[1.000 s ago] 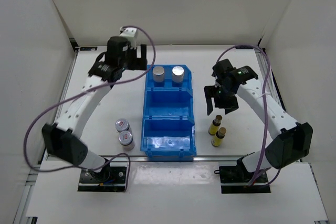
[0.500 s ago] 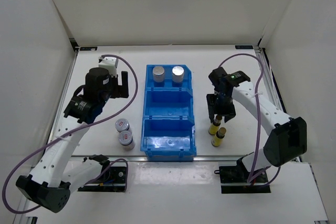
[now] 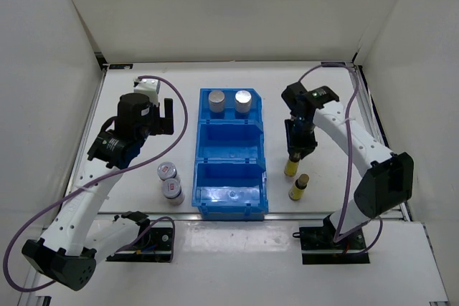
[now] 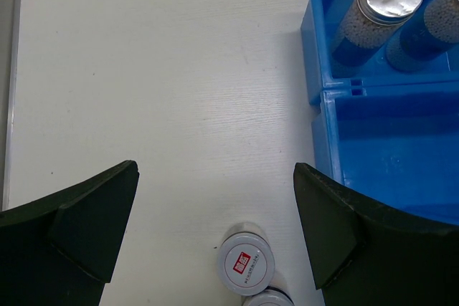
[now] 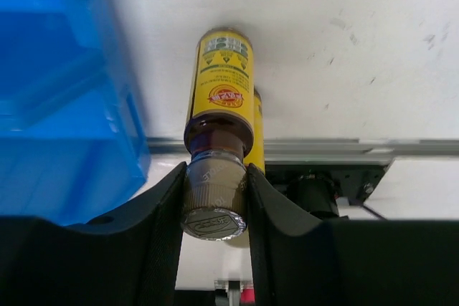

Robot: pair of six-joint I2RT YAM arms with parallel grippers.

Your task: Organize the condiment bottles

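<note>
Right of the spread left gripper [image 4: 214,177], the blue bin [image 3: 231,145] holds two silver-capped bottles [image 3: 217,99]; the right gripper [image 5: 215,206] clamps the cap of a yellow bottle [image 5: 221,91].

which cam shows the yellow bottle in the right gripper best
Right wrist: the yellow bottle fills the view, label visible, tan cap pinched in the right gripper. Top external shows its lower body under the gripper; left wrist misses it.

One slim yellow bottle [image 5: 219,91] stands upright, its tan cap pinched between the fingers of the right gripper [image 5: 216,171]; its twin [image 3: 299,187] stands just beside. Two squat silver-topped bottles [image 4: 246,263] sit below the spread fingers of the left gripper [image 4: 215,172]. Two tall silver-capped bottles [image 4: 376,16] stand outside them.
</note>
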